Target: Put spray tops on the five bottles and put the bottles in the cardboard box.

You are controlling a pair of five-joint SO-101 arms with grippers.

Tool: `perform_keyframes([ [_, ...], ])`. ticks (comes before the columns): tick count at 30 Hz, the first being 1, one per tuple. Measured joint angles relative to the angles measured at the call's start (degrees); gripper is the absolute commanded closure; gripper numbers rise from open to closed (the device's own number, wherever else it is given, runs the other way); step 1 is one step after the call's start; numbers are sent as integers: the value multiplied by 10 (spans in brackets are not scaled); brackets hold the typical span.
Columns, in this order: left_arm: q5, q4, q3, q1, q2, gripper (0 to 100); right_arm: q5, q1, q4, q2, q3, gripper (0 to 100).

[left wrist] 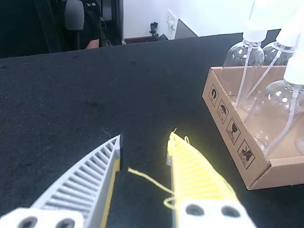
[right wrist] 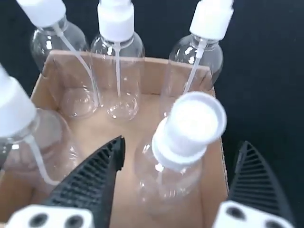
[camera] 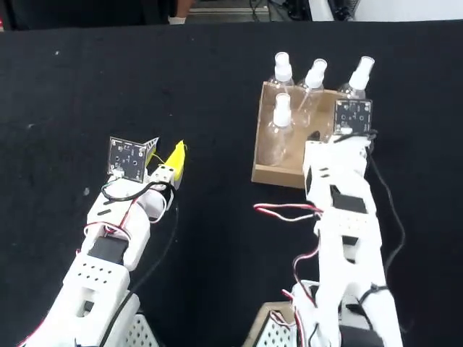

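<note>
- While your right gripper (right wrist: 183, 142) has its black fingers (right wrist: 90, 180) spread wide, the fifth bottle (right wrist: 173, 166) stands between them with a gap on each side, so nothing is clamped. I judge that it rests on its own base.
- That bottle wears its spray top (right wrist: 190, 126) and sits on the 3 o'clock side of the cardboard box (camera: 275, 176), just beside that wall, under your right wrist. This spot looks like the last free floor there.
- Moving outward, the corner bottle (camera: 281, 78) and the middle bottle (camera: 312, 83) stand against the 12 o'clock wall, and the side bottle (camera: 278, 134) stands at 9 o'clock. All three are capped and upright, kept to the walls so the open side takes the fifth.
- At the 1 o'clock corner, the far bottle (camera: 356, 81) is capped too. You cannot tell whether it is inside the wall or just outside, so check it before calling the job done.
- Your left gripper (left wrist: 144, 137) has its grey and yellow fingers apart and holds nothing. It hangs over the black table (camera: 72, 87) at 9 o'clock from the box, well apart, likely to leave the right arm room.
</note>
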Motion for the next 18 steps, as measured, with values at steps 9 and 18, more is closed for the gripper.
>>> perform_keyframes([
  [9, 0, 0, 0, 0, 0, 844, 0, 0, 76, -104, 39, 723],
  [18, 0, 0, 0, 0, 0, 945, 0, 18, 241, -269, 40, 930],
])
